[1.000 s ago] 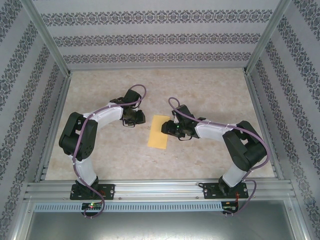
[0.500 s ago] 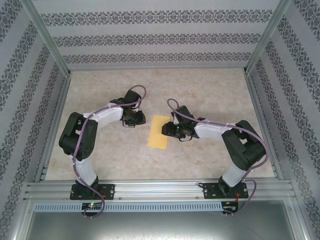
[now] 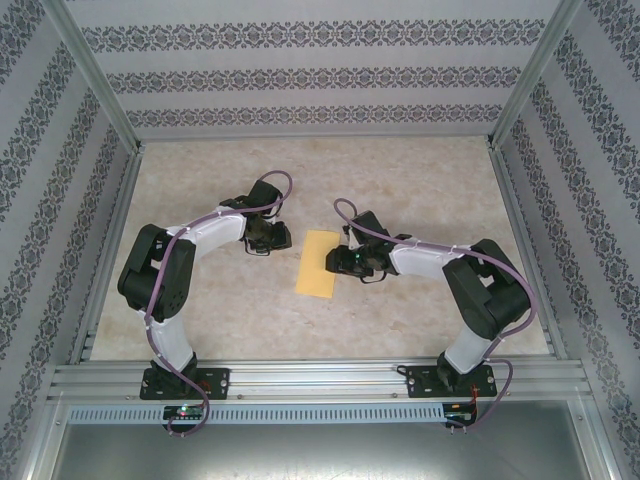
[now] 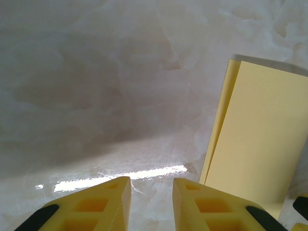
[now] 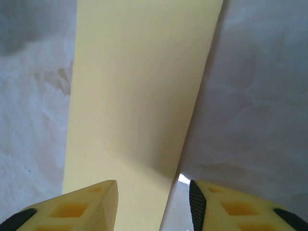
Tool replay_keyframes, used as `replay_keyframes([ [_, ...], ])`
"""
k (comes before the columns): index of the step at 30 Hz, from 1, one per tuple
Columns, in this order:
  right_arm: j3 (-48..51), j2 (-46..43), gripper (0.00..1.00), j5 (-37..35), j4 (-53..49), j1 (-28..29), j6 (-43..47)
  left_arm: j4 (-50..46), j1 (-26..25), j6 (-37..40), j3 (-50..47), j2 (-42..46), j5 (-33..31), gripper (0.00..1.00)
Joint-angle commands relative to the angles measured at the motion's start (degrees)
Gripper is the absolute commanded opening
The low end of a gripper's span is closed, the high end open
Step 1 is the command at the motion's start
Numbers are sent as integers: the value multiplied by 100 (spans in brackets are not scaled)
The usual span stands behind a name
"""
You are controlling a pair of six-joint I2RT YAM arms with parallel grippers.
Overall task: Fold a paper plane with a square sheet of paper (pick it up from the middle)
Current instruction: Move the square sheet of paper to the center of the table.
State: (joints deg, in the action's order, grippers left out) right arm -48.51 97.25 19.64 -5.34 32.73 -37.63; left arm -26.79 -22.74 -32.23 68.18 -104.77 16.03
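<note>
Top view, L to R. Left gripper (image 3: 278, 240) low over marbled table (image 3: 430, 180), at approx 10 o'clock of yellow sheet of paper (image 3: 317, 264), just beside its far-left corner, not touching. In left wrist view: jaws parted w/ bare tabletop btwn fingertips (image 4: 118, 190), nothing gripped. Sheet off at 3 o'clock there, two layers showing along its left edge, i.e. folded double. Sheet flat on table near centre, narrow rectangle, long axis roughly 12-to-6, tipped slightly toward 1 o'clock. Right gripper (image 3: 338, 262) at 3 o'clock of sheet, over its right long edge. In right wrist view: jaws apart, not clamped on anything. Left-hand finger (image 5: 91, 202) above paper, other finger (image 5: 231, 207) above bare table, sheet's right edge running up btwn them toward 1 o'clock. Paper flat beneath gripper; contact w/ finger pads can't be judged.
</note>
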Motion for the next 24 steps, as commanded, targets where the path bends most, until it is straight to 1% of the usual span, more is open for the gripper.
replay_keyframes([
  [1, -209, 161, 45, 158, -282, -47, 382, -46, 73, -56, -72, 220, 0, 31],
  [4, -278, 93, 44, 144, -473, -115, 457, -20, 77, -89, -63, 205, -13, 31],
  [8, -233, -259, 44, 132, -364, -162, 344, 0, 77, -134, -51, 205, -2, 31],
  [11, -234, -285, 44, 239, -237, -153, 172, 54, 76, -145, -85, 173, 58, 33],
  [13, -210, -316, 44, 49, -243, -149, 109, 107, 76, -152, -69, 103, 179, 33],
  [14, -200, -320, 44, 73, -182, -161, 96, 120, 73, -161, -63, 81, 210, 33],
  [16, -294, -224, 43, 365, -77, -173, 93, 113, 77, -122, -28, 36, 282, 33],
  [20, -574, 193, 42, 674, 155, -52, -24, 137, 77, -108, -33, 33, 234, 34],
  [24, -698, 536, 40, 601, 179, 4, -122, 129, 76, -117, -7, 31, 252, 33],
])
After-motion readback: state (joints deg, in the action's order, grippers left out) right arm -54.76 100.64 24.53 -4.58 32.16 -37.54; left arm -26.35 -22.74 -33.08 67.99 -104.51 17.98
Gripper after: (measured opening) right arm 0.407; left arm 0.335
